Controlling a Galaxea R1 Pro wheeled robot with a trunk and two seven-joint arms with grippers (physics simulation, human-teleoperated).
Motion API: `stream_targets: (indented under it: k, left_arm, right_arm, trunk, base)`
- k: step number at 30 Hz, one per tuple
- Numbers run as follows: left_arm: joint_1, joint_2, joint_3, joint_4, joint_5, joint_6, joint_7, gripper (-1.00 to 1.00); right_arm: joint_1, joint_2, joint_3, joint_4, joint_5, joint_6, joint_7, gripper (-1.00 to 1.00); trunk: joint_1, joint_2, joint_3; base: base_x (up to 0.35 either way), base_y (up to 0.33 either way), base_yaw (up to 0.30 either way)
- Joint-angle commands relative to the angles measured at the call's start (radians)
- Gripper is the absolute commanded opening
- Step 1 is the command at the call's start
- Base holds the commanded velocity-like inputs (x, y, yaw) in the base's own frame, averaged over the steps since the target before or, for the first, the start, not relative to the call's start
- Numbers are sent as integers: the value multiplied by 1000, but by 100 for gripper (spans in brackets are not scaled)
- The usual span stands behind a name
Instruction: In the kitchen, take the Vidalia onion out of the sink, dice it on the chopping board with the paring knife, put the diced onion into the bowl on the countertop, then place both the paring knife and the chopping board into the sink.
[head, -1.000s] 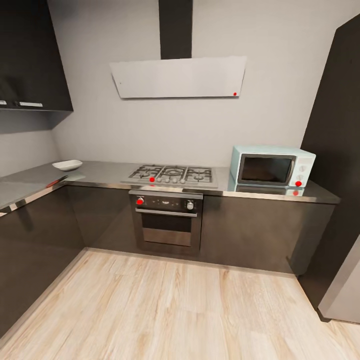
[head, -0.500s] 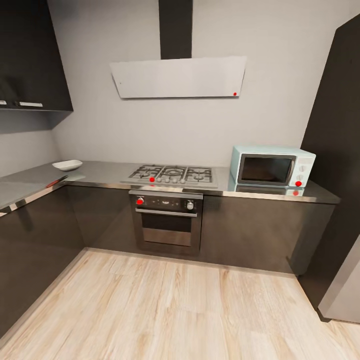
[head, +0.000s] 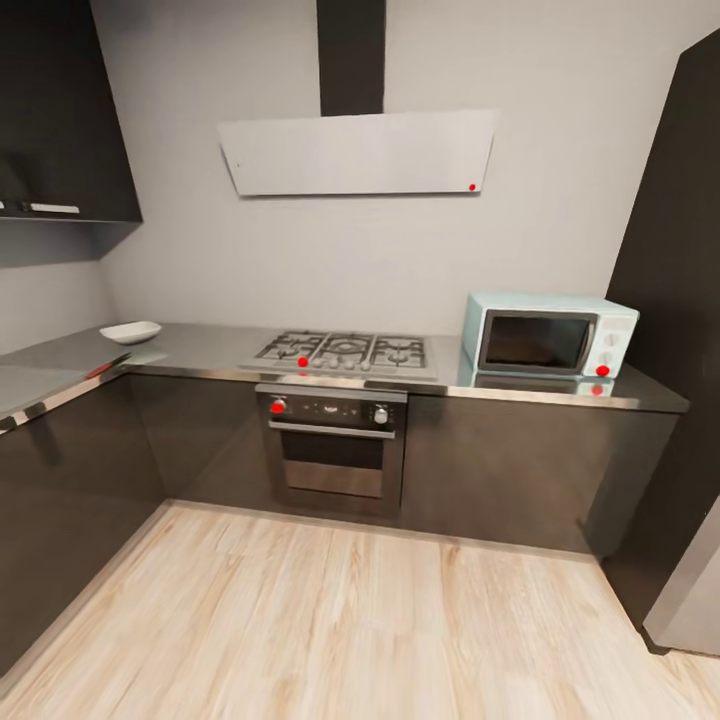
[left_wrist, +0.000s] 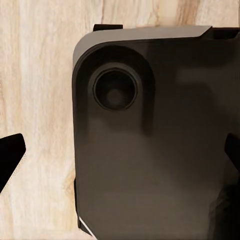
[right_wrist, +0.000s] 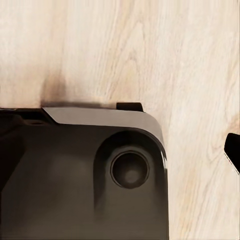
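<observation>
While both grippers' jaw states stay unreadable, shallow white squarish bowl (head: 130, 331) sits far left on long grey reflective countertop (head: 200, 349), red-handled paring knife (head: 103, 369) nearer.

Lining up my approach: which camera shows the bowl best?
The head view: the bowl sits in full on the countertop, far left of the hob. Both wrist views look down at the wood floor and the robot's dark base.
</observation>
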Motion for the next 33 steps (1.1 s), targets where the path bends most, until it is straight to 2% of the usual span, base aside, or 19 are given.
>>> stream_targets:
  k: [1,8,14,33]
  left_arm:
    - [0,0,1,-1,1,0,0,100]
    - [0,0,1,-1,1,0,0,100]
    - [0,-1,1,0,1,0,-1,100]
    - [0,-1,1,0,1,0,-2,100]
  right_arm:
    - [0,0,1,0,1,-2,-4,100]
    - [0,1,1,0,1,-4,-5,100]
    - [0,1,1,0,1,-4,-6,100]
    - [0,2,1,0,1,-9,-6,100]
  trunk:
    - [0,0,-1]
    - [0,0,-1]
    - [0,0,-1]
    - [0,0,-11]
  base:
    - [306,0,0]
    - [319,0,0]
    - [85,0,21]
    - [3,0,264]
